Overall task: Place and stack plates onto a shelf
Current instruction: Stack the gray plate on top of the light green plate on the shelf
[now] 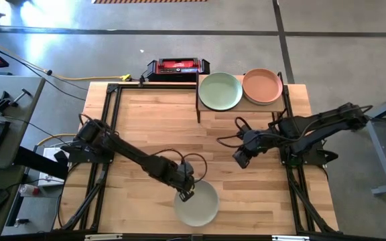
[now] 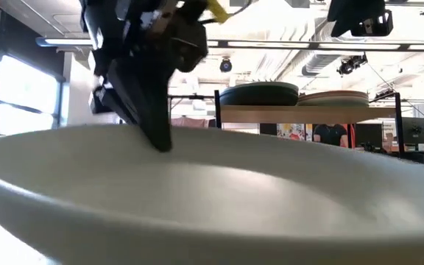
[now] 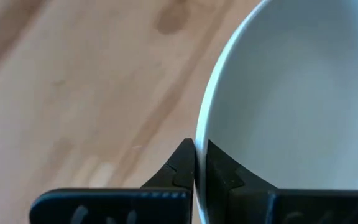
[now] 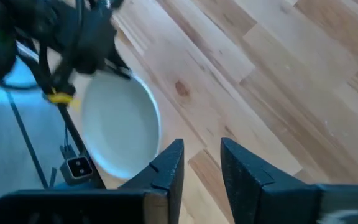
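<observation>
The left gripper (image 1: 185,195) pinches the rim of a smooth, round off-white plate (image 1: 198,203) at the wooden table's (image 1: 153,127) near edge. The right gripper (image 1: 238,159) hovers empty, fingers slightly spread.

Off-white plate (image 2: 212,199) cropped by edges

A shelf (image 1: 243,106) is set at the far edge of the bench (image 1: 159,127), toward its right corner. Two plates are carried on it side by side: the left shelf plate (image 1: 220,91) and the right shelf plate (image 1: 262,86), touching or nearly so. A third plate (image 1: 198,204) is placed at the near edge of the bench, about midway along it. Its far-left rim is gripped by the left tool (image 1: 185,195). The right tool (image 1: 240,158) is held above the bench between shelf and near plate, nearer the right edge. A box (image 1: 177,67) is set beyond the far edge, left of the shelf.
</observation>
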`<action>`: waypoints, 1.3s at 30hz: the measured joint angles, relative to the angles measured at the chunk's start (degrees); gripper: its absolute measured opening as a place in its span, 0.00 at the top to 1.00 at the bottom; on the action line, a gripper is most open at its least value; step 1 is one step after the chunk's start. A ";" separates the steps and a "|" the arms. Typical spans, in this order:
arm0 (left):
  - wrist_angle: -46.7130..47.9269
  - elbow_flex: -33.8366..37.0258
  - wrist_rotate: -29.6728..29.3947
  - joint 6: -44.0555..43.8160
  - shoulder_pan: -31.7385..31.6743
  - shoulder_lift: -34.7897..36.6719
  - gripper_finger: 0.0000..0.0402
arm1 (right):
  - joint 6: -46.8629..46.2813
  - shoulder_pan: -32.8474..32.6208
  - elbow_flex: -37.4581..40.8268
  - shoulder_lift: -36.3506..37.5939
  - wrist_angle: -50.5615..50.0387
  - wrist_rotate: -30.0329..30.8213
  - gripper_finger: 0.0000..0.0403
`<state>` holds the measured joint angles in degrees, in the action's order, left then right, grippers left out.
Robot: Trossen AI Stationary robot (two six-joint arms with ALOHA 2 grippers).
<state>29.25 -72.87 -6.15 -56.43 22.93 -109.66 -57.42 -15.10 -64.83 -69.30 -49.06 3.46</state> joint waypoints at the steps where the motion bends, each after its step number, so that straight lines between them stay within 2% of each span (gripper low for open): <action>1: 1.47 0.05 -0.13 0.20 -0.17 0.91 1.00 | 0.06 -0.30 -0.01 -0.30 0.07 0.15 0.77; 9: 12.90 0.04 -0.79 0.35 -0.86 9.27 1.00 | -0.84 -2.05 -0.01 -5.02 0.83 3.59 0.65; 19: 22.71 -0.01 -0.46 -1.78 -2.43 16.89 1.00 | -0.56 -2.05 -0.01 -10.47 6.90 5.76 0.63; 25: 23.55 -0.02 -1.43 -2.88 -3.71 18.59 1.00 | 0.96 -2.10 0.03 -13.11 13.47 10.08 0.63; 29: 23.52 -0.03 -3.06 -4.22 -4.55 18.61 1.00 | 1.13 -2.20 0.06 -14.45 16.83 10.12 0.63; 39: 19.52 -0.03 -7.62 -4.39 -5.42 18.55 1.00 | 0.96 -2.20 0.10 -17.19 17.83 10.03 0.63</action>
<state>48.76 -72.90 -13.77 -60.82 17.52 -91.11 -56.47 -17.29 -64.73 -86.49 -31.23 13.50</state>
